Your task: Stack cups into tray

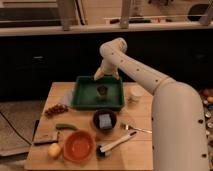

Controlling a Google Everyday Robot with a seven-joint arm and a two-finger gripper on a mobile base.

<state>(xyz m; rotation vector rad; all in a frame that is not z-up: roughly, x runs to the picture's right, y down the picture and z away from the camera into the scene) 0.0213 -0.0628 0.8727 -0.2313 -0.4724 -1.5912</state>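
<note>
The tray [84, 93] was seen as a shallow, rectangular, dark-green container with a raised rim, set toward the far side of a wooden table [140, 150]. It was the largest container on the table. One dark olive-brown cup [102, 91] was found standing upright inside the tray, right of its centre. The cup was small and round, and occupied only a minor part of the tray floor.

A second cup, cream-white [135, 93] and slightly wider, was located outside the tray, just beside its right rim, resting on the table surface. It was not stacked with the dark cup; the two were kept apart by the tray wall.

The gripper [101, 75] was positioned above the far edge of the tray, a little behind and above the dark cup, and was pointed downward. Contact with the cup was not observed. The jaws were apart. The white arm [145, 75] was extended from the lower right, bent at an elbow above the far rim of the tray.

On the near half of the table the following items were noted: a dark bowl with a blue square [105, 120] just in front of the tray, a large orange bowl [78, 145], a brush-like utensil [115, 145], a fork [135, 129], a bunch of grapes [56, 109], a green pod-shaped item [66, 127] and a yellow round fruit [54, 149].
</note>
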